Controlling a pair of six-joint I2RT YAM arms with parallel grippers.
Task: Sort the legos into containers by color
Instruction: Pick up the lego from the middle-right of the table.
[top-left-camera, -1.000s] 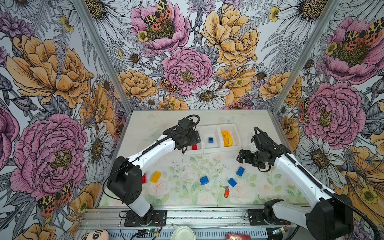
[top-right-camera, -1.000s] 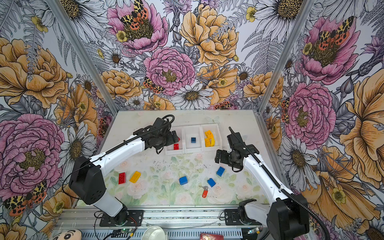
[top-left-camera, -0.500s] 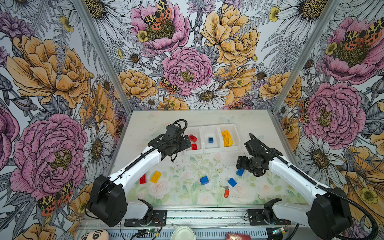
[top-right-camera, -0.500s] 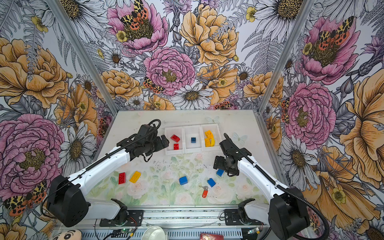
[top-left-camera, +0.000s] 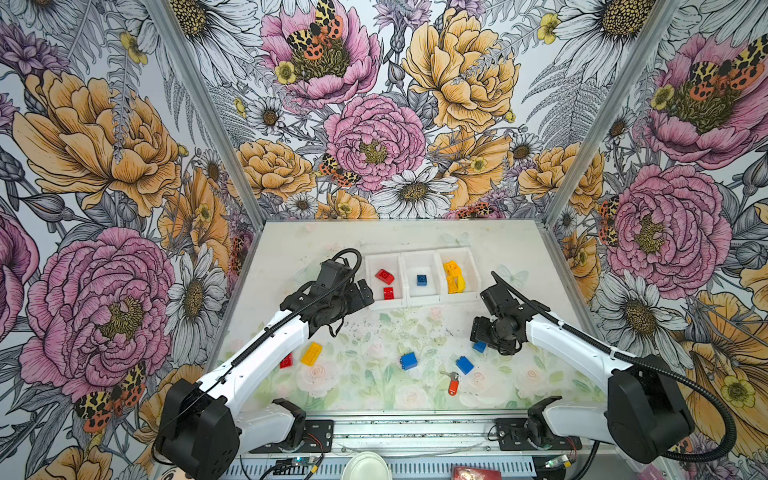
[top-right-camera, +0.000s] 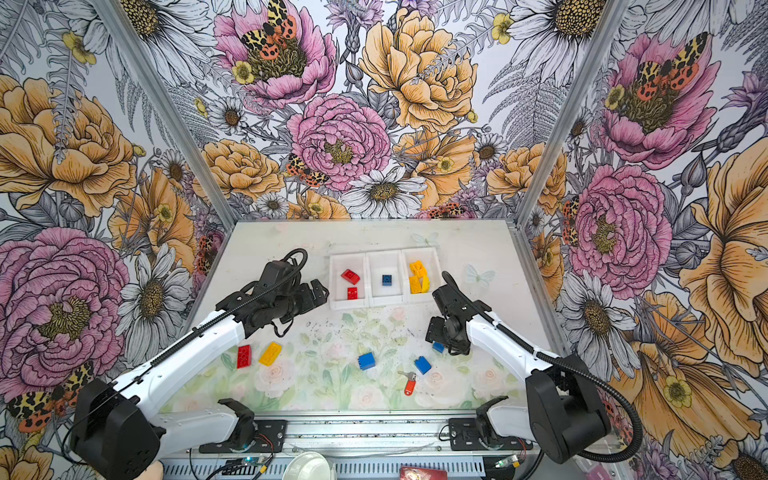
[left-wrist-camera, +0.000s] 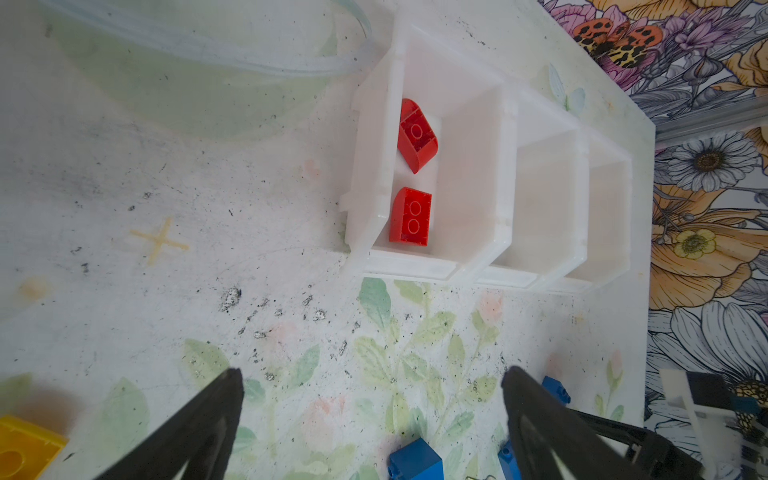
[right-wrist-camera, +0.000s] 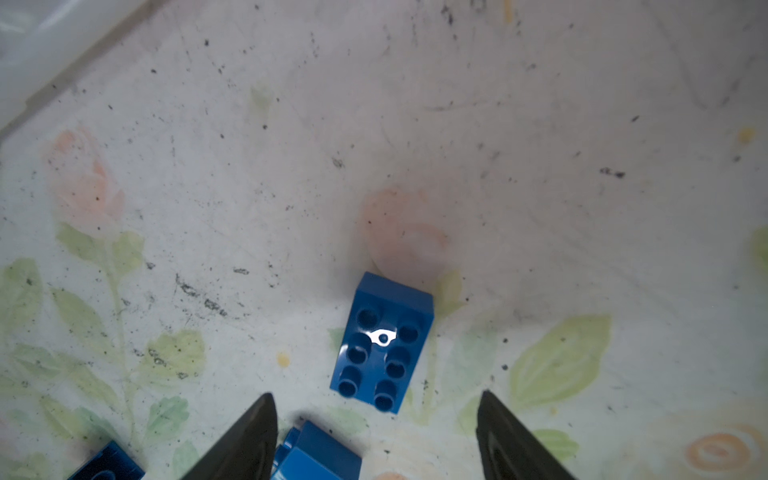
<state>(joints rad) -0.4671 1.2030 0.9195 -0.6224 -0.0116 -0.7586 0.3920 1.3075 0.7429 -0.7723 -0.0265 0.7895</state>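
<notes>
The white containers (top-left-camera: 420, 301) stand in a row at the back: two red legos (top-left-camera: 385, 276) in the left one, a blue lego (top-left-camera: 422, 280) in the middle one, yellow legos (top-left-camera: 454, 276) in the right one. My left gripper (top-left-camera: 365, 293) hangs open and empty just left of the red bin (left-wrist-camera: 374, 174). My right gripper (top-left-camera: 481, 337) is low over a blue lego (top-left-camera: 479, 346). In the right wrist view its fingers stand apart, a blue lego (right-wrist-camera: 316, 455) lies between them by one finger, and a studded blue lego (right-wrist-camera: 382, 343) lies just beyond the tips.
Loose on the table lie a red lego (top-left-camera: 286, 360), a yellow lego (top-left-camera: 311, 353) and two more blue legos (top-left-camera: 408, 360) (top-left-camera: 464, 365). An orange-red key tag (top-left-camera: 453, 385) lies near the front. Walls close in on three sides.
My left gripper drew back from over the red bin, where a second red lego now shows. My right gripper sank toward the blue lego and its fingers narrowed.
</notes>
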